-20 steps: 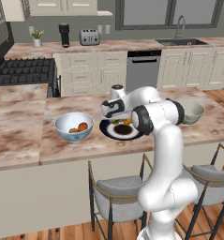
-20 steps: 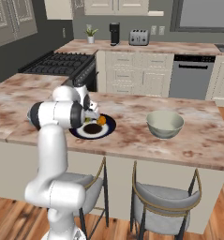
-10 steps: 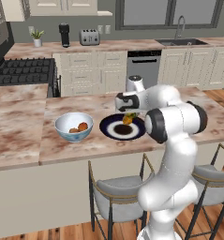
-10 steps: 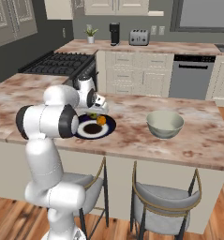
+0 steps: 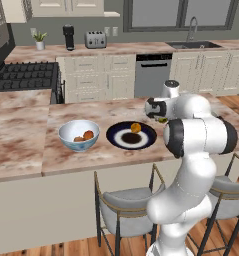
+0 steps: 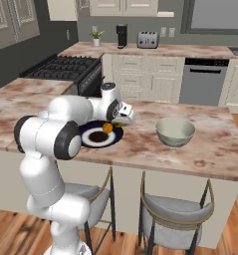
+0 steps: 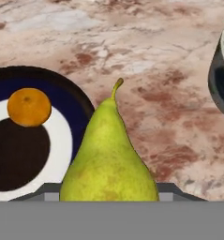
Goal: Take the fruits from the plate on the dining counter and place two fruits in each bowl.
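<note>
The gripper [image 6: 121, 121] is clamped on a yellow-green pear [image 7: 108, 161], which the hand view shows stem-up between the finger tips. It hangs above the marbled surface [image 5: 21, 150], just past the right edge of the plate [image 5: 116, 134] and clear of its rim. In the left base view the pear [image 5: 162, 120] shows only as a small greenish patch under the white hand.

One orange [image 7: 29, 107] lies on the plate's white ring toward its far side; in the right base view the orange [image 6: 107, 128] sits just left of the hand. The plate's dark centre is bare.

Left of the plate, near it but not touching, stands the blue-and-white bowl [image 5: 66, 141], holding an orange fruit [image 5: 88, 134] and a brownish-red fruit [image 5: 78, 139] side by side.

To the right, well apart from the plate, stands the greenish-cream bowl [image 6: 163, 135]; its dark outer wall shows at the right edge of the hand view.
</note>
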Motion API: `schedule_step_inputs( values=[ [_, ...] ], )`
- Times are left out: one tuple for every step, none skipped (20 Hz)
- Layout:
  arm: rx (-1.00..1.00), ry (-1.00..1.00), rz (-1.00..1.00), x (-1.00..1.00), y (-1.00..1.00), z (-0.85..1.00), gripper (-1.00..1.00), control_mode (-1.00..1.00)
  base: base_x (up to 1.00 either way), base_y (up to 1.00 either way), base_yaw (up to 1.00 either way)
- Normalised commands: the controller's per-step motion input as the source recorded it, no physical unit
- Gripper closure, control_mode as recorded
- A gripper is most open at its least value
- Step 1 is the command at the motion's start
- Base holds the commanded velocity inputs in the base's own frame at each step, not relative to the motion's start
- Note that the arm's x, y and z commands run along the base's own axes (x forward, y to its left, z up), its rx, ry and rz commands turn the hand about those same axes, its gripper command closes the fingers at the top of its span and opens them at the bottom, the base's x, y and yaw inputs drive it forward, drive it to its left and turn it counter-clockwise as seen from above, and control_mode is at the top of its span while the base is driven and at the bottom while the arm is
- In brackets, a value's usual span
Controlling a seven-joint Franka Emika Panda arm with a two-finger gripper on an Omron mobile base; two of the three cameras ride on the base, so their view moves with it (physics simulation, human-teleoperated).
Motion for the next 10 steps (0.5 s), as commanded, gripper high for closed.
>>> schedule_step_inputs(
  values=[
    [-0.04, 0.00, -0.09, 0.00, -0.67, 0.46, 1.00, -1.00, 0.00, 0.00, 0.00],
    [-0.01, 0.00, -0.09, 0.01, -0.71, 0.46, 1.00, -1.00, 0.00, 0.00, 0.00],
    [0.00, 0.00, -0.06, 0.13, -0.68, 0.53, 1.00, -1.00, 0.00, 0.00, 0.00],
    [0.00, 0.00, -0.05, 0.04, -0.69, 0.34, 1.00, -1.00, 0.00, 0.00, 0.00],
    [-0.08, -0.02, -0.09, 0.01, -0.29, 0.00, 1.00, -1.00, 0.00, 0.00, 0.00],
    [-0.03, 0.00, -0.07, 0.01, -0.48, 0.00, 1.00, -1.00, 0.00, 0.00, 0.00],
    [-0.01, 0.00, -0.08, 0.00, -0.54, 0.00, 1.00, -1.00, 0.00, 0.00, 0.00],
    [0.00, 0.00, -0.11, 0.00, -0.66, 0.00, 1.00, -1.00, 0.00, 0.00, 0.00],
    [0.00, 0.00, -0.12, 0.00, -0.71, 0.00, 1.00, -1.00, 0.00, 0.00, 0.00],
    [0.00, 0.00, -0.13, 0.00, -0.69, 0.00, 1.00, -1.00, 0.00, 0.00, 0.00]
  ],
)
